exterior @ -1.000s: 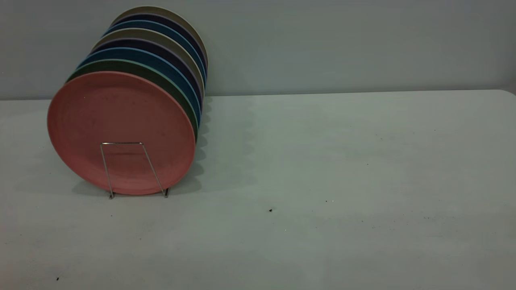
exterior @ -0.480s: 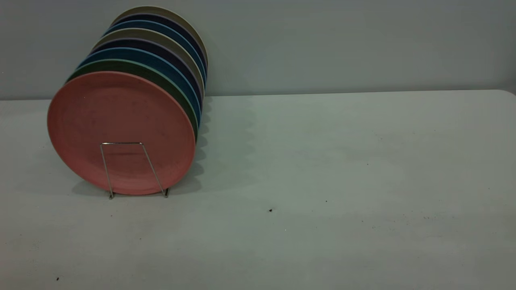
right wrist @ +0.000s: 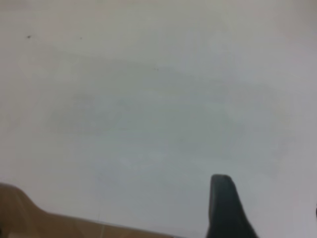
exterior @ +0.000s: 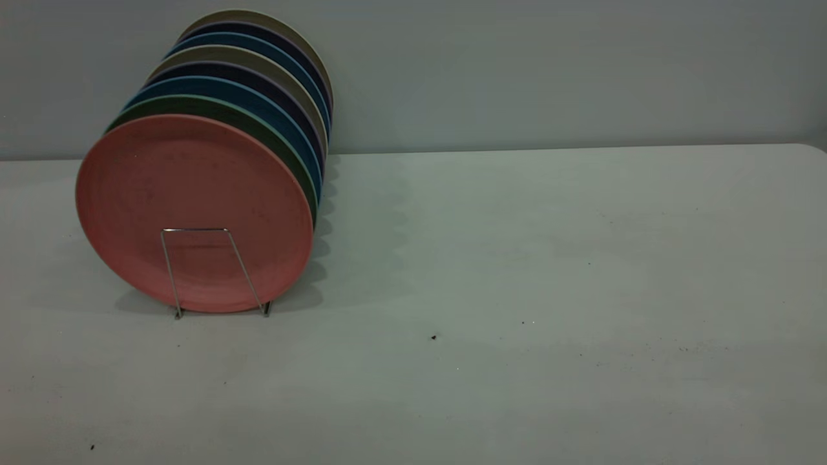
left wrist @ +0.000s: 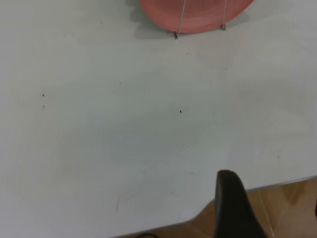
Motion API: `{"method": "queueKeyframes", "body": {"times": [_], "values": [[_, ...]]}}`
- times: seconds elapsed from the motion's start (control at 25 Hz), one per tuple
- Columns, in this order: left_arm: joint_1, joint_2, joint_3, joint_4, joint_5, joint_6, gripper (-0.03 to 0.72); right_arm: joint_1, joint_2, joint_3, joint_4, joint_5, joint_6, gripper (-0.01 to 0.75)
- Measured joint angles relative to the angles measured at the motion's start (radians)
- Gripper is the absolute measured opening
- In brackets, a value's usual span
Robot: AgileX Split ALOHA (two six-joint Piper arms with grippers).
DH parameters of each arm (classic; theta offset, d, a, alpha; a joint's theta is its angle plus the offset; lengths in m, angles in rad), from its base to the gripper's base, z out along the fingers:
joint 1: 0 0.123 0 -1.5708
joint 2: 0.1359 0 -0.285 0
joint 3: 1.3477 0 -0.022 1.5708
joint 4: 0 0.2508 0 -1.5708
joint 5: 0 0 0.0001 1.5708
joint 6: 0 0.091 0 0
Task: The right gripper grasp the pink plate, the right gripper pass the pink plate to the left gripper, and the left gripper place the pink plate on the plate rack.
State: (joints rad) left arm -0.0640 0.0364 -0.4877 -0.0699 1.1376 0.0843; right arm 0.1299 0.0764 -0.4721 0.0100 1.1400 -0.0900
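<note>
The pink plate point(exterior: 194, 194) stands upright in the plate rack point(exterior: 173, 271), at the front of a row of plates on the table's left. Its lower edge also shows in the left wrist view point(left wrist: 198, 17), behind the rack's wire legs point(left wrist: 179, 22). Neither gripper shows in the exterior view. My left gripper point(left wrist: 272, 213) hangs over the table's near edge, far from the plate, open and empty. My right gripper point(right wrist: 267, 213) is over bare table near the edge, open and empty. Only one dark finger of each shows fully; the other is a sliver at the picture's edge.
Behind the pink plate stand a green plate point(exterior: 213, 110), then several blue, dark and beige plates point(exterior: 258, 58). The grey table point(exterior: 517, 258) meets a grey wall behind. Wooden floor point(left wrist: 292, 198) shows beyond the table's near edge.
</note>
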Motion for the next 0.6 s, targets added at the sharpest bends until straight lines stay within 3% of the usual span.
{"method": "queueKeyframes", "body": {"times": [0.6], "values": [[0.000,-0.059,0.000,0.000,0.000,0.000,0.425,-0.092,-0.093,0.000,0.002,0.000,0.001,0.444]]}}
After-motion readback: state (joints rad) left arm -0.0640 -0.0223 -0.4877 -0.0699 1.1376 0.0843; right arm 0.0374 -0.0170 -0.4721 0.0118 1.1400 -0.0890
